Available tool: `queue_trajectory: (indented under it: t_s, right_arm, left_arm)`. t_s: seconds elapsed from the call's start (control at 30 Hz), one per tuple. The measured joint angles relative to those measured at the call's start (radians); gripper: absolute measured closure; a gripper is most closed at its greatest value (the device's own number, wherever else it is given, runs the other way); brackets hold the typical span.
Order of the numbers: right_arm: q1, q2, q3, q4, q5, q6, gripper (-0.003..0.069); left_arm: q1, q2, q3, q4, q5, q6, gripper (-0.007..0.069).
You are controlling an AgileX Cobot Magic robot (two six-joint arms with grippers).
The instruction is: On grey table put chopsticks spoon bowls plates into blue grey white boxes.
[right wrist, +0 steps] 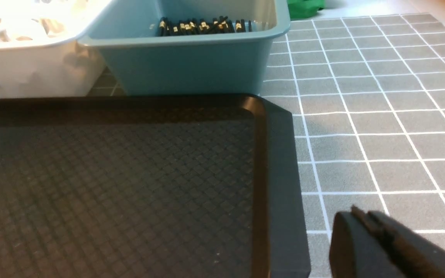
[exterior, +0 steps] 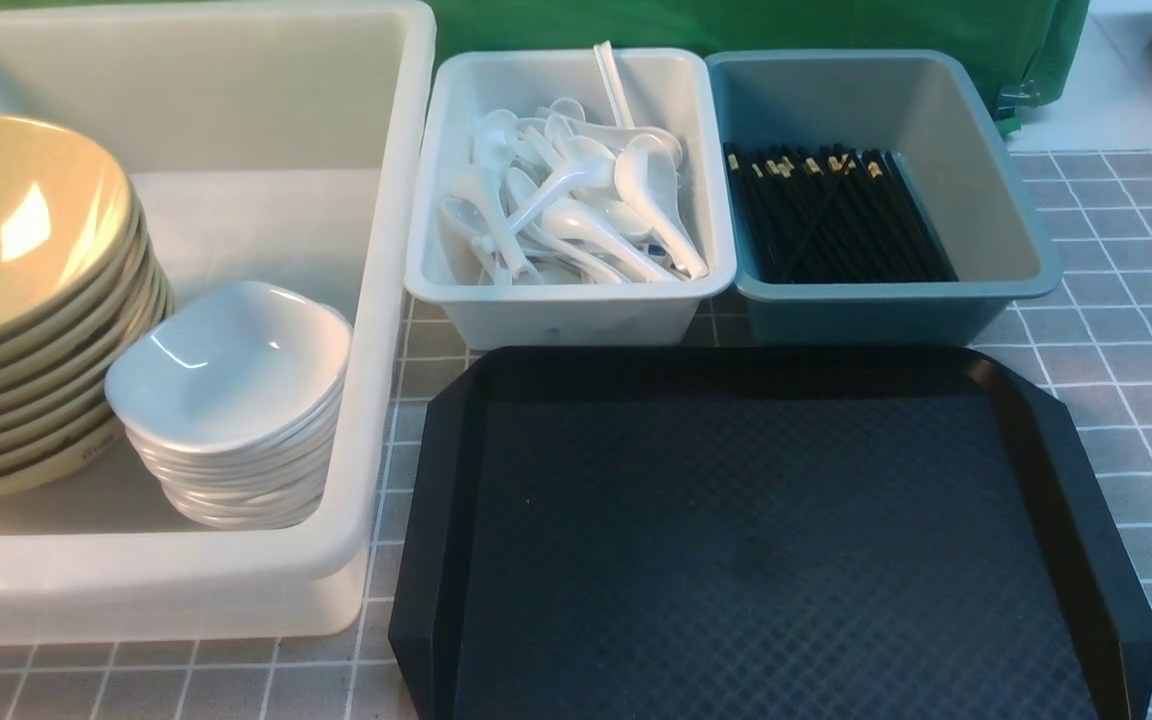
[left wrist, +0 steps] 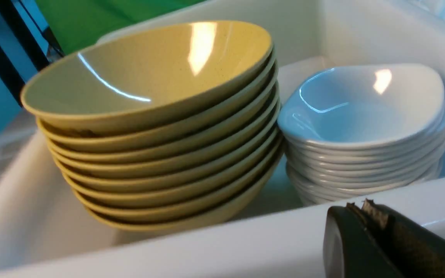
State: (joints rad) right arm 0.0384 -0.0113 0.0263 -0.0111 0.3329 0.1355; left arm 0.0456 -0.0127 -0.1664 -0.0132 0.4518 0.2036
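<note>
Closed, empty left end effector [left wrist: 365, 210] sits just outside big white tub [left wrist: 207, 247] holding bowls [left wrist: 157, 127].

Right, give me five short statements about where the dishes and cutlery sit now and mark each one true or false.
1. The yellow bowls are stacked inside the big white tub. True.
2. The white plates sit on the black tray. False: they are stacked in the big white tub, beside the bowls; nothing lies on the tray.
3. The chopsticks lie in the blue-grey bin. True.
4. The spoons share a bin with the chopsticks. False: they are piled in the small white bin to its left.
5. The left gripper holds a bowl. False: its jaws look closed on nothing, just outside the tub.
</note>
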Motion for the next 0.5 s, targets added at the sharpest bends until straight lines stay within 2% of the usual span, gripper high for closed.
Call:
queue_trajectory:
  t_s: [0.1, 0.2, 0.3, 0.5]
  right_arm:
    - [0.0, 0.0, 0.0, 0.0, 0.0, 0.0, 0.0597]
    - [0.0, 0.0, 0.0, 0.0, 0.0, 0.0, 0.0594]
    - [0.0, -0.001, 0.0, 0.0, 0.0, 0.0, 0.0589]
    - [0.0, -0.001, 0.0, 0.0, 0.0, 0.0, 0.0582]
  left_arm:
    - [-0.006, 0.0, 0.101, 0.019, -0.097, -0.174, 0.0633]
    - [-0.014, 0.0, 0.173, 0.029, -0.138, -0.258, 0.0633]
    - [-0.025, 0.0, 0.189, 0.031, -0.121, -0.297, 0.0633]
    - [-0.046, 0.0, 0.189, 0.033, -0.118, -0.291, 0.0633]
